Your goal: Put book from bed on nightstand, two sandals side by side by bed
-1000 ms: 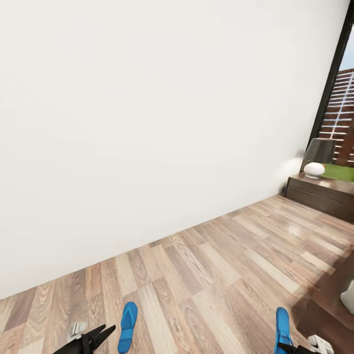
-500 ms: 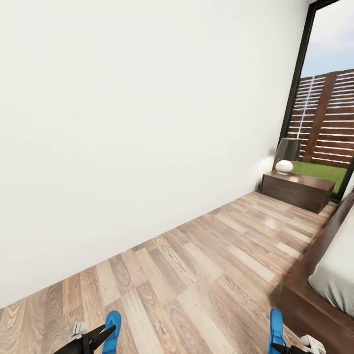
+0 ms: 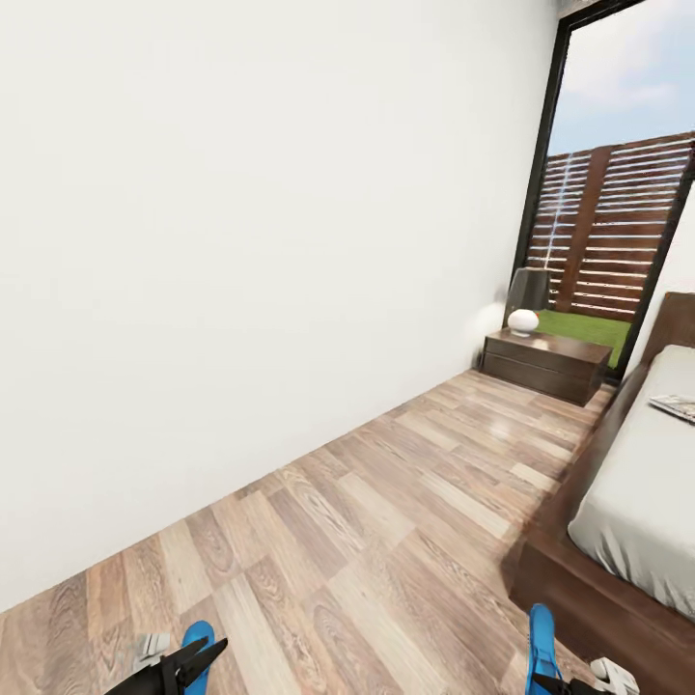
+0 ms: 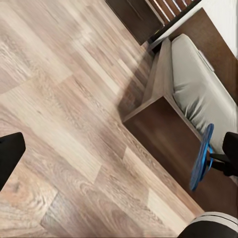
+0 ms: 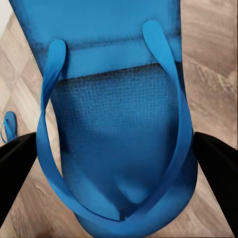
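A robot stands on a wood-plank floor (image 3: pixel 386 521) in a white-walled bedroom, beside a low bed (image 3: pixel 637 483) with an off-white mattress and dark brown frame.

The right gripper (image 3: pixel 569 683) carries a bright blue sandal (image 5: pixel 116 114); in the right wrist view the black fingers (image 5: pixel 215 168) sit at either side of its sole, closed on it. It is a thin flip-flop with a finely textured footbed and a Y-shaped strap. The second sandal (image 3: pixel 198 645) lies on the floor just in front of the left gripper (image 3: pixel 193 661), whose fingers are spread apart and empty.

What looks like the book (image 3: pixel 678 407), a thin flat shape too small to read, lies far up the mattress near the headboard. A dark glossy nightstand (image 3: pixel 545 362) stands against the wall by the window, carrying a lamp (image 3: pixel 526 299).

Likely risks: the held sandal hangs edge-on from a light pinch, so it could slip or swing and land twisted rather than flat beside the bed. The floor sandal sits well apart from the bed, so the pair may end up mismatched. The bed frame's corner is close to the right arm and could be struck.
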You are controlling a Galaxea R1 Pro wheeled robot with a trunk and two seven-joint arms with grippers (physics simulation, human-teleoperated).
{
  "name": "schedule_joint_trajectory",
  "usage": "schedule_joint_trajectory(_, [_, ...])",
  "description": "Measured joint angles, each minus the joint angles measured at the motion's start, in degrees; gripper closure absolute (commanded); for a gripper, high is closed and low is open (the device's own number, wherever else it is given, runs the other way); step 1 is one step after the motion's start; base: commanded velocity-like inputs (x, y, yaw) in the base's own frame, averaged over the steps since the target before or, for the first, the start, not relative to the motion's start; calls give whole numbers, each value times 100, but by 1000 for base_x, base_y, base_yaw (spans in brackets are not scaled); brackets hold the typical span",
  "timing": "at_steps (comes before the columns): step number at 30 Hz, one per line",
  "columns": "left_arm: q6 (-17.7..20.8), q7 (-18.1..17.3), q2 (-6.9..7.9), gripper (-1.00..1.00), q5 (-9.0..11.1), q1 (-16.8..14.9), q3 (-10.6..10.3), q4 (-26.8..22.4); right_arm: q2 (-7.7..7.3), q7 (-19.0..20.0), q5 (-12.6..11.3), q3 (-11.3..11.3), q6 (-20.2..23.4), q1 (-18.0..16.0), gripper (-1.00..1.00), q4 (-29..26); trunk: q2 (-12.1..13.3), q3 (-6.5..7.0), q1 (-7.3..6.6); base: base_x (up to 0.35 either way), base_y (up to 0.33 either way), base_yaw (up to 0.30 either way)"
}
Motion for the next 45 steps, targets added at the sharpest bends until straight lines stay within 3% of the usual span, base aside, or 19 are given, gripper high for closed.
schedule_joint_trajectory(24, [0,0,3,-100,0,0,5,0,6,-2,0,0,-17,1,100,6,0,-62,0,0,0,-269])
schedule_joint_trajectory(45, [3,0,2,-100,1,2,6,-2,7,-3,2,-1,-18,-2,100,28,0,-195,0,0,0,-12])
